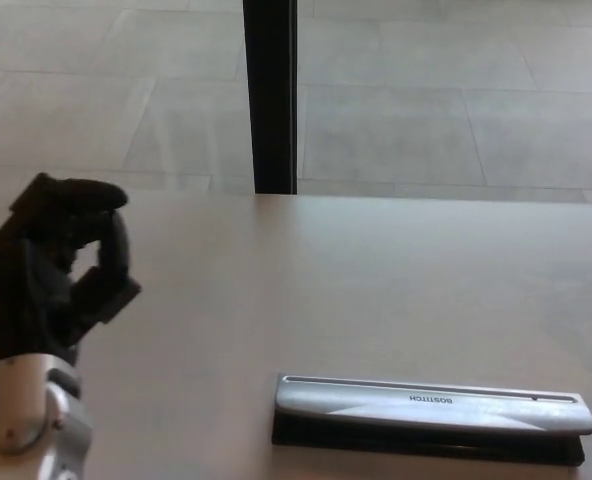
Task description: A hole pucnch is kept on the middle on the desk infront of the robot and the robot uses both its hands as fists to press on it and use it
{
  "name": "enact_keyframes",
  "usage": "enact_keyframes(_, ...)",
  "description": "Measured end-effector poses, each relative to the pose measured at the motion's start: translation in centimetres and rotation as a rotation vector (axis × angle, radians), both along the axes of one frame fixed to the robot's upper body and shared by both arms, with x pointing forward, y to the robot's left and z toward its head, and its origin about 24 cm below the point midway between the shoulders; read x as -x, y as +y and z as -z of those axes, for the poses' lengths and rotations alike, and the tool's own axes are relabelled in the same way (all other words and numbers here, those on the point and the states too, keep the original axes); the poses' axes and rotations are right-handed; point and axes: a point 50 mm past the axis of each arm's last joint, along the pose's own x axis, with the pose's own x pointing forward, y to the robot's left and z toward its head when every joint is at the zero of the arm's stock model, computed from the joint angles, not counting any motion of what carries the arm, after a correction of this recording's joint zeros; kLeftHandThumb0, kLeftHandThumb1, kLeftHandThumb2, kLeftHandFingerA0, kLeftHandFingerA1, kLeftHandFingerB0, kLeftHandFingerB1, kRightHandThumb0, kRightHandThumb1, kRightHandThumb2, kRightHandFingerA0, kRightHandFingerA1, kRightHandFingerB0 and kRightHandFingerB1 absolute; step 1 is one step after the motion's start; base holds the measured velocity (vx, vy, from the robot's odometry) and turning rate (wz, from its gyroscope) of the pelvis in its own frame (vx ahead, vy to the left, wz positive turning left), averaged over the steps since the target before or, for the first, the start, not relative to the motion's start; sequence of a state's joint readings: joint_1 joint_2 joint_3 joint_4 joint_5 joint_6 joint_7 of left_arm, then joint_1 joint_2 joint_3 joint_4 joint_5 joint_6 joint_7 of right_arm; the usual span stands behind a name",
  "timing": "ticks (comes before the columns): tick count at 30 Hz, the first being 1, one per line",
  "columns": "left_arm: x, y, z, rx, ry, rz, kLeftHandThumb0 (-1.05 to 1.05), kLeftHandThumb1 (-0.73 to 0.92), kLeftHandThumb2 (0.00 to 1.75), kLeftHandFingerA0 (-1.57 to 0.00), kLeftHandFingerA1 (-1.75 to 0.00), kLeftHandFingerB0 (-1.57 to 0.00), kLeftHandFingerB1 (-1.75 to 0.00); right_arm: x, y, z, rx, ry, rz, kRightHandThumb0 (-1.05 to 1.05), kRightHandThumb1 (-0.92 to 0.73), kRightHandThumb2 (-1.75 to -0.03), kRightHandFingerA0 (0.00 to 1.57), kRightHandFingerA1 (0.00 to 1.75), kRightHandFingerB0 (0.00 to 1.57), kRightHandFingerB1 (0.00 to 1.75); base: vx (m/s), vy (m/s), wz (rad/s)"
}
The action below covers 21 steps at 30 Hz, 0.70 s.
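Note:
A long hole punch (431,415) with a silver lever and a black base lies flat on the pale desk (356,280), near the front edge and right of centre. My left hand (58,265) is raised at the picture's left, well to the left of the punch and apart from it. Its black fingers are curled in toward the thumb like a fist, with nothing inside. A silver wrist shows below it. My right hand does not show.
A dark vertical post (270,95) stands behind the desk's far edge. Beyond it lies a grey tiled floor (426,110). The desk's left edge runs close to my left hand.

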<state>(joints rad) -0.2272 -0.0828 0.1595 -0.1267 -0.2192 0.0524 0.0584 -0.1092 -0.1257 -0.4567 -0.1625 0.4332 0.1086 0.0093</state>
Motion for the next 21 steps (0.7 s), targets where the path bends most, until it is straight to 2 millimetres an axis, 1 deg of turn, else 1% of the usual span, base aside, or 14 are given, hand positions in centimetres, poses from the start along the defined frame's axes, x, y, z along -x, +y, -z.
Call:
enact_keyframes(2, 0.2, -2.5, -0.5, 0.021, -0.016, 0.081, -0.29, 0.73, 0.95, -0.88, -1.75, -0.71, -1.53, 0.0, 2.4, 0.1, -0.013, -0.001, -0.086, -0.28, -0.75, -1.07, 1.04, 1.75, 0.51, 1.69, 0.0, 0.0, 0.0)
enact_keyframes(3, 0.3, -3.5, -0.7, 0.028, -0.022, 0.116, -0.3, 0.7, 0.97, -0.94, -1.75, -0.65, -1.69, 0.0, 3.5, 0.2, -0.019, -0.001, -0.123, -0.29, -0.74, -1.11, 1.03, 1.75, 0.52, 1.73, 0.0, 0.0, 0.0)
enact_keyframes(4, 0.4, -4.5, -0.8, 0.036, -0.026, 0.149, -0.3, 0.7, 0.97, -0.94, -1.75, -0.65, -1.69, 0.1, 4.4, 0.2, -0.025, 0.0, -0.156, -0.29, -0.74, -1.11, 1.03, 1.75, 0.52, 1.73, 0.0, 0.0, 0.0)
enact_keyframes(5, 0.5, -5.2, -1.0, 0.04, -0.029, 0.171, -0.34, 0.72, 0.97, -0.97, -1.75, -0.68, -1.67, 0.1, 5.0, 0.2, -0.029, 0.002, -0.18, -0.33, -0.82, -1.04, 1.04, 1.75, 0.52, 1.75, 0.0, 0.0, 0.0)
enact_keyframes(6, 0.9, -7.0, -1.2, 0.056, -0.03, 0.232, -0.34, 0.72, 0.97, -0.97, -1.75, -0.68, -1.67, 0.2, 6.6, 0.3, -0.039, 0.009, -0.24, -0.33, -0.82, -1.04, 1.04, 1.75, 0.52, 1.75, 0.0, 0.0, 0.0)
enact_keyframes(8, 1.1, -8.4, -1.4, 0.051, -0.022, 0.282, -0.32, 0.7, 1.01, -0.98, -1.75, -0.68, -1.69, 0.2, 7.9, 0.3, -0.037, 0.024, -0.298, -0.34, -0.8, -1.06, 1.03, 1.75, 0.51, 1.75, 0.0, 0.0, 0.0)
enact_keyframes(9, 1.2, -8.9, -1.4, 0.046, -0.016, 0.302, -0.31, 0.71, 1.0, -0.96, -1.75, -0.69, -1.72, 0.3, 8.4, 0.4, -0.036, 0.035, -0.319, -0.35, -0.71, -1.19, 1.16, 1.75, 0.7, 1.44, 0.0, 0.0, 0.0)
enact_keyframes(10, 1.3, -9.4, -1.4, 0.041, -0.009, 0.32, -0.31, 0.7, 1.01, -0.96, -1.75, -0.69, -1.72, 0.3, 8.9, 0.5, -0.034, 0.05, -0.342, -0.39, -0.66, -1.16, 0.98, 1.75, 0.53, 1.73, 0.0, 0.0, 0.0)
enact_keyframes(12, 1.4, -9.9, -1.3, 0.036, 0.003, 0.34, -0.32, 0.71, 1.0, -0.97, -1.75, -0.68, -1.71, 0.3, 9.4, 0.6, -0.023, 0.076, -0.373, -0.39, -0.63, -1.17, 0.99, 1.75, 0.55, 1.71, 0.0, 0.0, 0.0)
enact_keyframes(14, 1.5, -10.3, -1.1, 0.033, 0.016, 0.353, -0.31, 0.7, 1.04, -0.93, -1.75, -0.63, -1.75, 0.2, 9.9, 0.9, -0.016, 0.105, -0.401, -0.39, -0.59, -1.21, 1.05, 1.75, 0.63, 1.74, 0.0, 0.0, 0.0)
enact_keyframes(15, 1.5, -10.5, -1.1, 0.031, 0.022, 0.357, -0.32, 0.69, 1.06, -0.93, -1.75, -0.63, -1.75, 0.1, 10.2, 1.0, -0.012, 0.119, -0.413, -0.41, -0.61, -1.23, 1.23, 1.75, 0.8, 1.46, 0.0, 0.0, 0.0)
enact_keyframes(16, 1.5, -10.7, -0.9, 0.029, 0.031, 0.361, -0.32, 0.69, 1.06, -0.93, -1.75, -0.62, -1.75, 0.1, 10.5, 1.2, -0.01, 0.134, -0.427, -0.41, -0.62, -1.23, 1.25, 1.75, 0.81, 1.46, 0.0, 0.0, 0.0)
enact_keyframes(17, 1.5, -10.9, -0.8, 0.027, 0.041, 0.366, -0.33, 0.72, 1.02, -0.93, -1.75, -0.62, -1.74, 0.0, 10.8, 1.3, -0.007, 0.15, -0.441, -0.4, -0.63, -1.2, 1.09, 1.75, 0.64, 1.75, 0.0, 0.0, 0.0)
enact_keyframes(21, 1.5, -11.6, 0.3, 0.018, 0.1, 0.369, -0.32, 0.72, 1.02, -0.93, -1.75, -0.61, -1.73, -0.1, 11.8, 2.1, -0.003, 0.22, -0.484, -0.41, -0.63, -1.17, 1.11, 1.75, 0.65, 1.74, 0.0, 0.0, 0.0)
